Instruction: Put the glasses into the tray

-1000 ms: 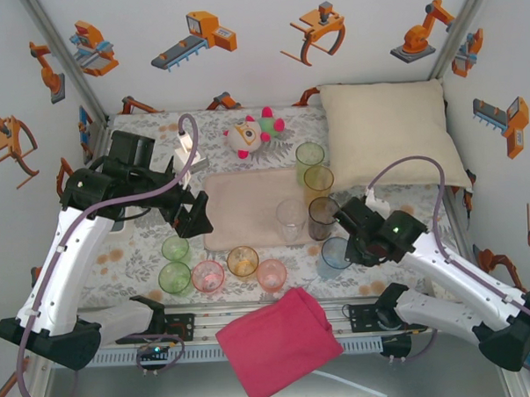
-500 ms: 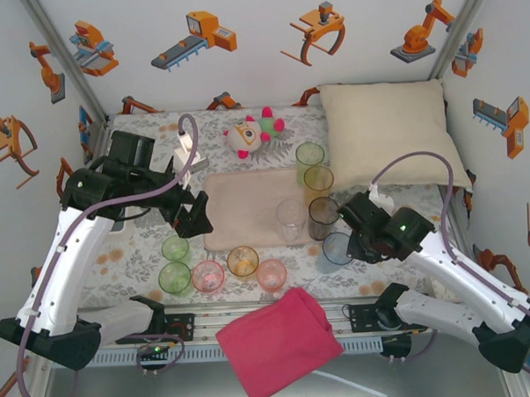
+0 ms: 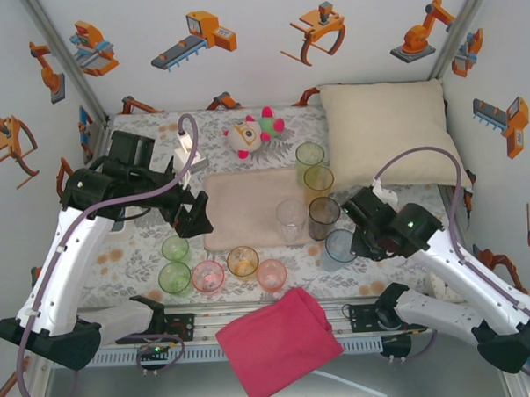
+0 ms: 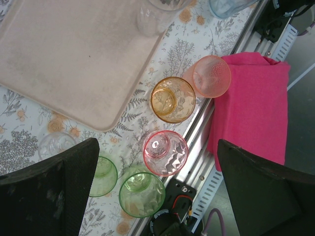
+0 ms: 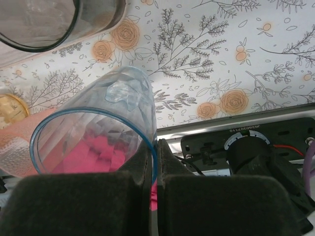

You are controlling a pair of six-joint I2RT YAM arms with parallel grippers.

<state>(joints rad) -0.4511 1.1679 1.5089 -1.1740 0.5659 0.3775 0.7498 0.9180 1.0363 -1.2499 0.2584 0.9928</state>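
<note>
Our left fingers stand wide apart and empty, hovering above the worktop off the tray's near left corner, the arm bent inward. Our right fingers are pinched on the rim of the blue glass, one inside, one outside. It sits just off the tray's near right corner, beside the smoky glass.
</note>
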